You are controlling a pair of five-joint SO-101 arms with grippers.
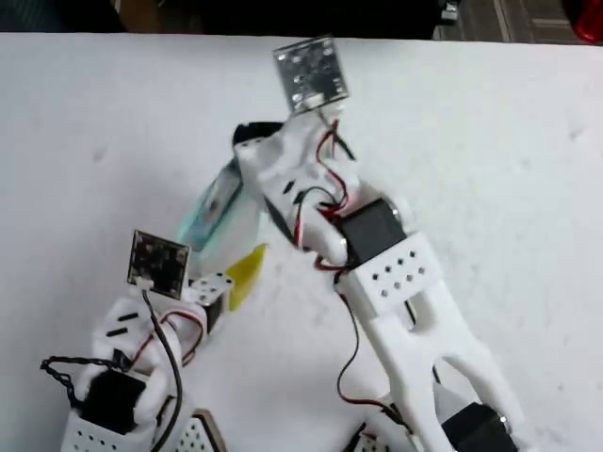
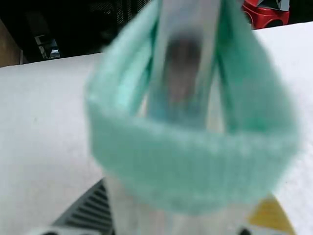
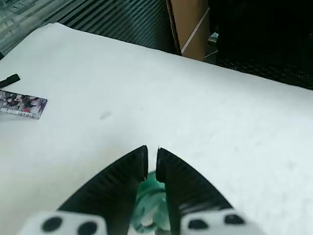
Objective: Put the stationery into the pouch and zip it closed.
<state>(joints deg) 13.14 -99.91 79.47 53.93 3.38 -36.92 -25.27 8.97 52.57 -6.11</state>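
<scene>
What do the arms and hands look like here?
The left arm and right arm are white shells with black motors and red-and-black cables; each carries a square board at the wrist. The right hand has black ribbed fingers; the left hand has a yellow finger.

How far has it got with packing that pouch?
Done: something dark seems to sit inside the pouch, though blurred. In hand: the right gripper pinches the pouch's edge. Left: a printed card lies out on the table, and the pouch mouth looks open, so zipping is not yet done.
</scene>
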